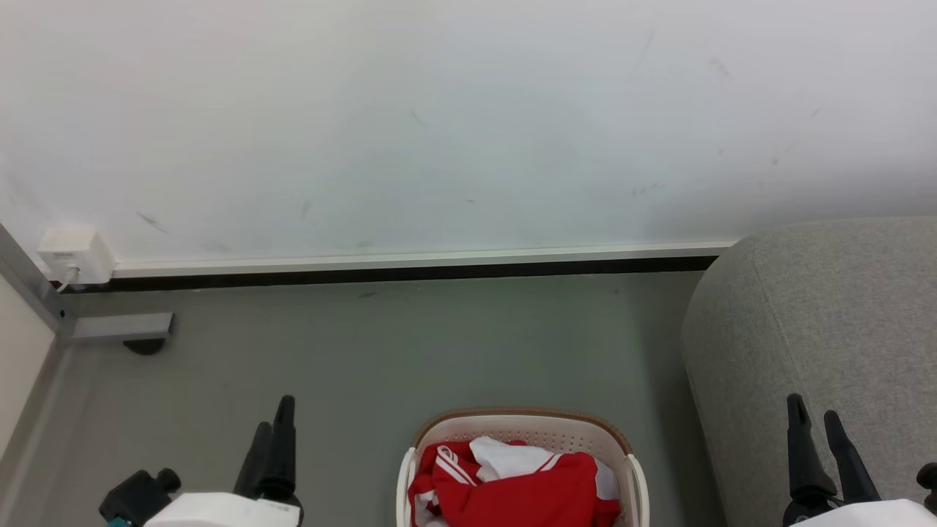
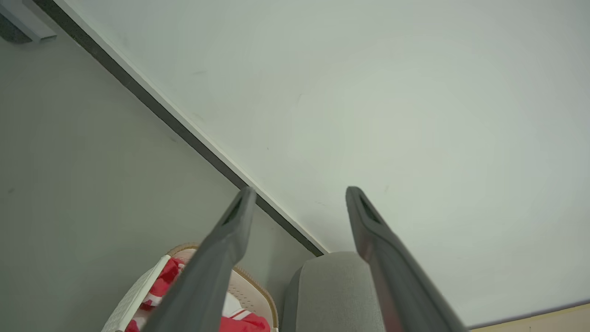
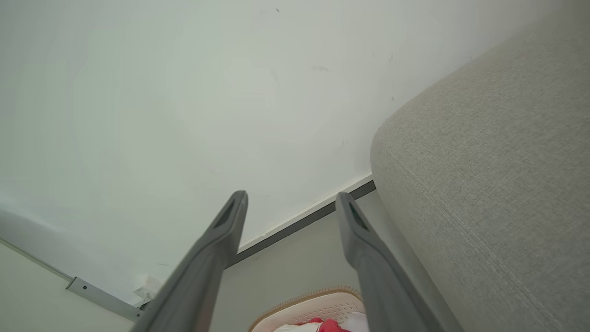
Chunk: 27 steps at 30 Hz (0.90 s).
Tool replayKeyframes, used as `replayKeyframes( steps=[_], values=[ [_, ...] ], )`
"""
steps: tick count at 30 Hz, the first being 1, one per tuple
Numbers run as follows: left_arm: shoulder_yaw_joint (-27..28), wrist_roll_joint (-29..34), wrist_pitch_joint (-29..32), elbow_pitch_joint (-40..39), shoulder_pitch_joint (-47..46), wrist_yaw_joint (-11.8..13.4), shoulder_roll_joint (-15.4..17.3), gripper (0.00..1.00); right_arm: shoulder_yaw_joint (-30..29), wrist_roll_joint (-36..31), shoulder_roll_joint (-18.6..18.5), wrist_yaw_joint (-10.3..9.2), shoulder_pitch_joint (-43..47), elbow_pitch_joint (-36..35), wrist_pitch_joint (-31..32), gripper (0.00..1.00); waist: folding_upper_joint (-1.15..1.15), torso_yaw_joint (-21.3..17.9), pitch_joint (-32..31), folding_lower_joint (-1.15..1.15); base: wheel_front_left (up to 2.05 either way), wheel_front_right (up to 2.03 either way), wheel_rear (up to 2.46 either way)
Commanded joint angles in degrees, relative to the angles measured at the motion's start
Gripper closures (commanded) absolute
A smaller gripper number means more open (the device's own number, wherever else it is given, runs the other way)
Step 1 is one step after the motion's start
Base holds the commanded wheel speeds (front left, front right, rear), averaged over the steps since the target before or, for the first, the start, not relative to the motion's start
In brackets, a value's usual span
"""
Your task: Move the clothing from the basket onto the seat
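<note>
Head view: basket (image 1: 523, 428) sits bottom centre on the floor (image 1: 381, 351), its lower part cut off by the frame edge. Clothing (image 1: 512, 483) is piled inside it, red w/ white panels & stripes; no. of pieces can't be told. Seat (image 1: 820, 315) is just right of the basket, cut off at right & bottom. L gripper (image 1: 274, 413) is lower left over the floor; its fingers overlap side-on, so the gap is hard to read. R gripper (image 1: 812, 407) is lower right, in front of the seat, fingers parted, empty.

L wrist view: fingers spread wide, nothing between them. One finger hides part of basket & clothing.

R wrist view: fingers wide apart, holding nothing. Basket rim & a bit of clothing show at the bottom edge, mostly cut off.
</note>
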Motion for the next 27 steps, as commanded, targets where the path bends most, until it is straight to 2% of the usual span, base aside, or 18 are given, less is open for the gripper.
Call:
replayKeyframes(
  steps=[1, 18, 27],
  values=[
    [-0.2, 2.4, -0.7, -0.6, -0.5, 0.0, 0.5, 0.0, 0.2, -2.5, -0.6, -0.04, -0.6, -0.5, -0.7, 0.0, 0.0, 0.0, 0.0, 0.0, 0.0, 0.0, 0.0],
    [-1.4, 16.4, -3.6, 1.9, 0.3, 0.4, 0.6, 0.0, 0.9, -15.5, -0.6, -0.06, 0.2, 0.5, -3.7, 0.0, 0.0, -0.7, 0.1, 0.0, 0.0, 0.0, 0.0],
    [-1.2, 23.0, -5.0, 2.3, 0.8, 0.8, 0.6, 0.0, 0.7, -19.9, -0.4, -0.07, 0.6, 1.2, -5.0, 0.0, 0.0, -0.9, -0.1, 0.0, 0.0, 0.0, 0.0]
  ],
)
